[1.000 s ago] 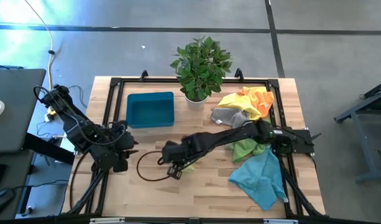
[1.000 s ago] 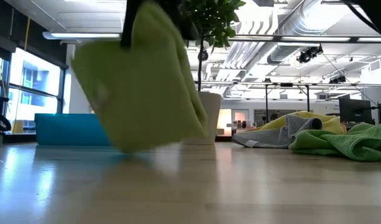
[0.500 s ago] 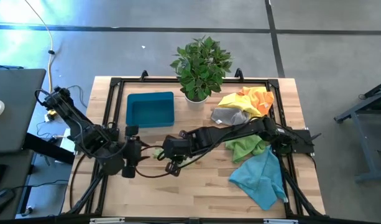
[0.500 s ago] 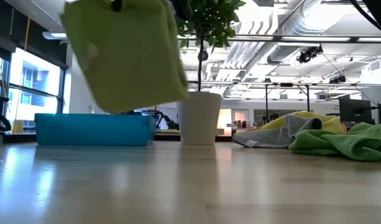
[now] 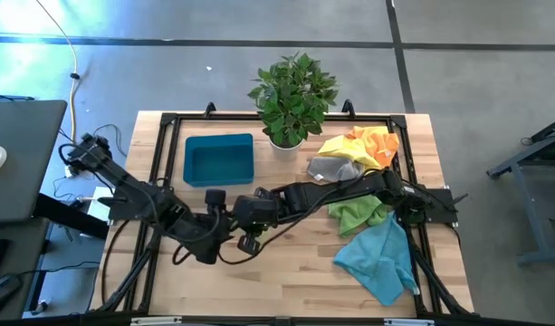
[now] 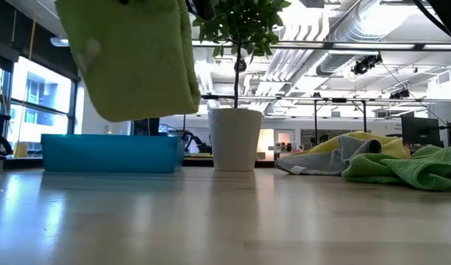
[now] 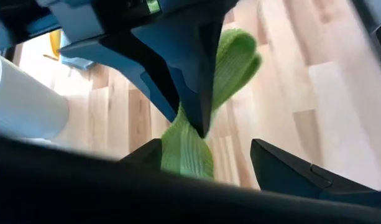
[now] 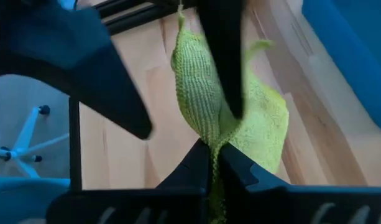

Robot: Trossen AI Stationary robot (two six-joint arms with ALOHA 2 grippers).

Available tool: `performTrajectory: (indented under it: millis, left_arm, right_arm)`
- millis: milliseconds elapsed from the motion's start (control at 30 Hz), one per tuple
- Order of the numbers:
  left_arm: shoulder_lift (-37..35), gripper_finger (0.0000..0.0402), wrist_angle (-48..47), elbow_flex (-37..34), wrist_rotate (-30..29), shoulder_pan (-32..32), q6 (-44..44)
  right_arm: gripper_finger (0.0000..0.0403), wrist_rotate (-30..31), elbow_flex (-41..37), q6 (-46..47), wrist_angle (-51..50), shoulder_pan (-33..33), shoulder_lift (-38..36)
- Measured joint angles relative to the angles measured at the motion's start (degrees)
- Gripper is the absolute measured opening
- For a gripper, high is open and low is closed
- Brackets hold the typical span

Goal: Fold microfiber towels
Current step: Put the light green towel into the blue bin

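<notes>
The fingers (image 8: 237, 168) of the right gripper (image 8: 215, 163) are pressed together on a fold of the lime green towel (image 8: 240, 134), which hangs from them above the table (image 5: 286, 272). The fingers (image 7: 283, 165) of the left gripper (image 7: 206, 158) are spread wide apart, one on each side of the hanging towel, and grip nothing.

In the high view, the right gripper (image 5: 250, 237) is near the middle of the table, at the end of the right arm (image 5: 340, 195), which reaches across from the right side. The left gripper (image 5: 224, 217) is just beside it, and the left arm (image 5: 141, 195) comes in from the left edge. The two grippers face each other closely, and the towel between them is mostly hidden.

In the low view, the lime green towel (image 6: 133, 62) hangs clear of the table surface in a folded, roughly square shape, in front of the blue tray (image 6: 111, 153).

The blue tray (image 5: 219, 158) lies toward the far left of the table. A potted plant (image 5: 292, 100) in a white pot (image 6: 235, 140) stands beside it at the far edge. The other towels lie on the right side: an orange and yellow towel (image 5: 368, 145), a grey towel (image 5: 333, 167), a green towel (image 5: 358, 215) and a teal-blue towel (image 5: 378, 261) nearest the front edge.
</notes>
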Motion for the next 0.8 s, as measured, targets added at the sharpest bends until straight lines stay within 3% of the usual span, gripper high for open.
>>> performTrajectory:
  millis: [367, 633, 800]
  left_arm:
    - [1.23, 0.0239, 0.44, 0.0, -4.21, 0.86, 5.17]
    - [1.01, 0.0238, 0.38, 0.0, 0.8, 1.39, 4.87]
    - [1.09, 0.0201, -0.16, 0.0, 0.01, 1.39, 3.57]
  right_arm:
    - [0.0, -2.96, 0.07, -2.24, 0.41, 0.0, -0.04]
    - [0.0, -2.8, 0.09, -4.76, 1.91, 0.02, -0.04]
    - [0.0, -2.69, 0.09, -4.8, 2.9, 0.0, -0.09]
